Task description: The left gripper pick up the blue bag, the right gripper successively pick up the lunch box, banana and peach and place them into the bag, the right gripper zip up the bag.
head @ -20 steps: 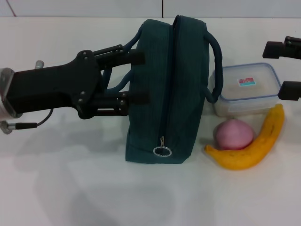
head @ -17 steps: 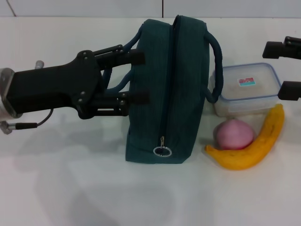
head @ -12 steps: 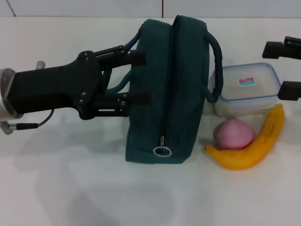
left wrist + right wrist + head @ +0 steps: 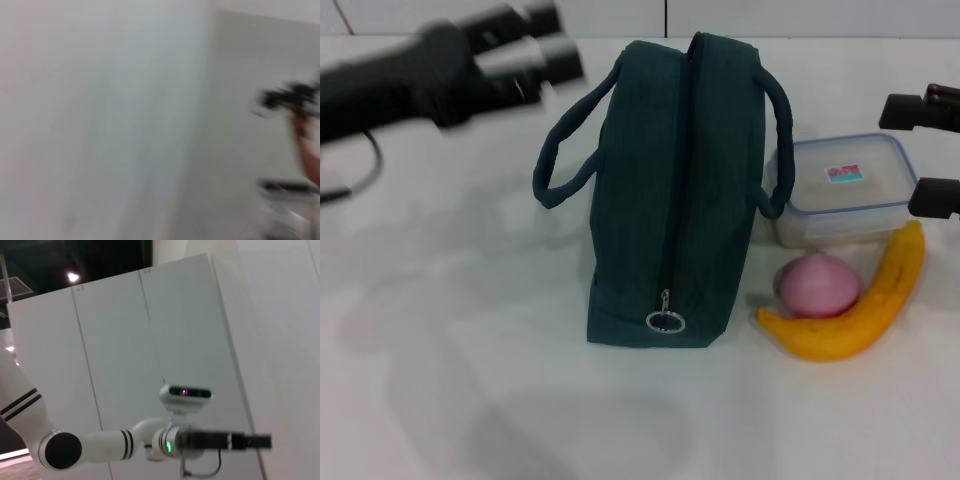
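Left gripper [image 4: 545, 45] withdrew from blue bag [image 4: 675, 190] handle, now far-left, blurred.

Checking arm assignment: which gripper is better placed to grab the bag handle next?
Left. The left gripper hangs at the table's far left, on the same side as the blue bag's free handle loop. The right gripper sits at the right edge over the lunch box, with the bag body between it and that handle.

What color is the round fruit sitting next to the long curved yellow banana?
Pink. The round pink peach shows best in the head view, touching the banana.
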`<state>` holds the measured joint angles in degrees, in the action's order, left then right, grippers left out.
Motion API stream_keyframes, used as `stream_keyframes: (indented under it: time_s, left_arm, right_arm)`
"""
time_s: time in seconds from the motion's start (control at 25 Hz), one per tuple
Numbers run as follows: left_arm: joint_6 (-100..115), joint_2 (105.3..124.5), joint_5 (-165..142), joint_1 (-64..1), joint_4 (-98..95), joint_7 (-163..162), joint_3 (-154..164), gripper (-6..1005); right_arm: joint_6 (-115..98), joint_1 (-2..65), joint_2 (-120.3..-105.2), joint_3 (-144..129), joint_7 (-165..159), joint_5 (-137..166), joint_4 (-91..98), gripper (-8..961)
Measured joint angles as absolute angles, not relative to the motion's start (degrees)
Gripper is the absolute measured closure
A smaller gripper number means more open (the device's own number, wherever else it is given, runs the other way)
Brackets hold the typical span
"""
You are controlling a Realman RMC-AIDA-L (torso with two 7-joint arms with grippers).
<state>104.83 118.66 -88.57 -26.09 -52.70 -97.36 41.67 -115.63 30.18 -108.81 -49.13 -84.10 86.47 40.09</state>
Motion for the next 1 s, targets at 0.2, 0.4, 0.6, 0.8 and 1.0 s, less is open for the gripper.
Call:
stream_keyframes:
  time_s: [0.2, 0.4, 0.6, 0.8, 1.0]
  left_arm:
    - [97.26, 116.7, -95.49, -27.18, -59.68, -115.08, 41.05, 147]
    - [95.27, 118.06, -110.1, -30.86, -63.04, -125.93, 42.35, 149]
    - [95.78, 118.32, -110.5, -32.56, -63.57, -129.65, 44.75, 151]
    - [94.82, 118.33, -112.36, -34.07, -63.61, -134.37, 45.14, 153]
    - [93.39, 118.34, -116.34, -35.55, -63.53, -136.59, 45.24, 156]
  right_arm:
    - [-115.02, 28.48, -108.54, -48.62, -83.3, 86.53, 40.08, 80]
    - [-114.96, 25.94, -108.88, -44.82, -81.72, 86.54, 40.07, 80]
    - [-114.91, 24.19, -108.86, -44.09, -81.4, 86.78, 40.03, 81]
    - [-114.77, 22.73, -109.17, -44.01, -80.21, 87.39, 39.53, 81]
    - [-114.77, 22.03, -109.09, -43.95, -79.06, 87.45, 37.88, 81]
